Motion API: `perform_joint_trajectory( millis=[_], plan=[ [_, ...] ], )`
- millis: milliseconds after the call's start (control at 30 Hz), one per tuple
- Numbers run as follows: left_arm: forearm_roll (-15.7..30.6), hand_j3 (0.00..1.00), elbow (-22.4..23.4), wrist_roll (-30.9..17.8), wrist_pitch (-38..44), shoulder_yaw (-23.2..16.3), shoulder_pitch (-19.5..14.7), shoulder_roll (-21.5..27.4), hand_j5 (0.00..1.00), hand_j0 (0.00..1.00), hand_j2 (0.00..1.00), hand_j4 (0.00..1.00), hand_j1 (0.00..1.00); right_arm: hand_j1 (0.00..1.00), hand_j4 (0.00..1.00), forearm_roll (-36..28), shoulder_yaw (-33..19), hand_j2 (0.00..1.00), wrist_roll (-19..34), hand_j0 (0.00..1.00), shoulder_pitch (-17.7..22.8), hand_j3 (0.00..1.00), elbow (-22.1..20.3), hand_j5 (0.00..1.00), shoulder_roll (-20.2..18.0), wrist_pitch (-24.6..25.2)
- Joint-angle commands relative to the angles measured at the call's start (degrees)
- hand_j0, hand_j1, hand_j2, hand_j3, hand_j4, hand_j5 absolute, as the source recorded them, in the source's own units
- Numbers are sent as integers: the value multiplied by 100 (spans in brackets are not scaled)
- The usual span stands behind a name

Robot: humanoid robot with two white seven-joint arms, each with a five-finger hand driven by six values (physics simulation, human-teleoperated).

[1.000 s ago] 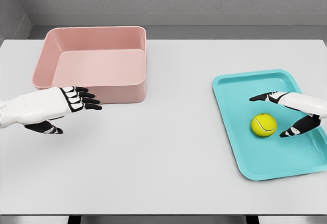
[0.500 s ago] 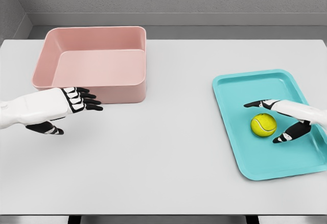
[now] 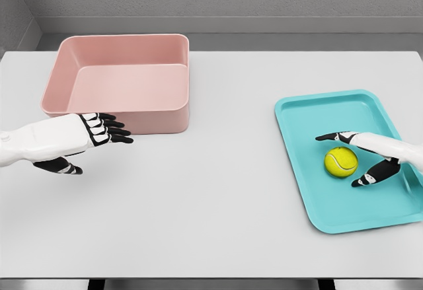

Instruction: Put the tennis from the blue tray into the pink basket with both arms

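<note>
White and black, the right hand (image 3: 370,154) reaches in from the right edge over the blue tray (image 3: 301,115), its fingers (image 3: 334,136) spread wide and holding nothing. The index side stretches just above the tennis ball (image 3: 341,162) and the thumb (image 3: 367,177) curves just below and right of it, so the ball sits in the open gap between them; whether either digit touches the ball cannot be told. Compared with a second ago, this hand has moved leftward and lower, bringing the upper fingertips farther out past the ball's upper left. Over the last half second the change is slight: the thumb has edged a little closer under the ball. The ball itself has not moved and lies in the middle of the tray, slightly toward its left half.

On the other side of the table (image 3: 218,191), the left hand (image 3: 86,141) hovers open near the front wall of the pink basket (image 3: 119,115), fingers extended toward the right and thumb hanging beneath, gripping nothing. It shows in the same place as in both earlier frames. The basket stands at the far left of the table, well apart from the tray at the right.
</note>
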Motion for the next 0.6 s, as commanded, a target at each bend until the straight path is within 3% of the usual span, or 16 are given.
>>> perform_joint_trajectory(
  millis=[0,333,567],
  plan=[
    [45,100,-1,3,6,4,0,7,100,100,100,100,100,94,94,16,-2,94,-2,94,0,94,1,94,-4,13],
    [36,100,-1,3,6,4,0,-1,100,100,100,100,100,75,75,42,-11,75,-2,75,-18,75,98,75,58,13],
    [36,100,-1,3,6,4,9,-1,100,100,100,100,100,68,68,165,-11,68,-2,68,-18,68,98,68,58,13]
  ],
)
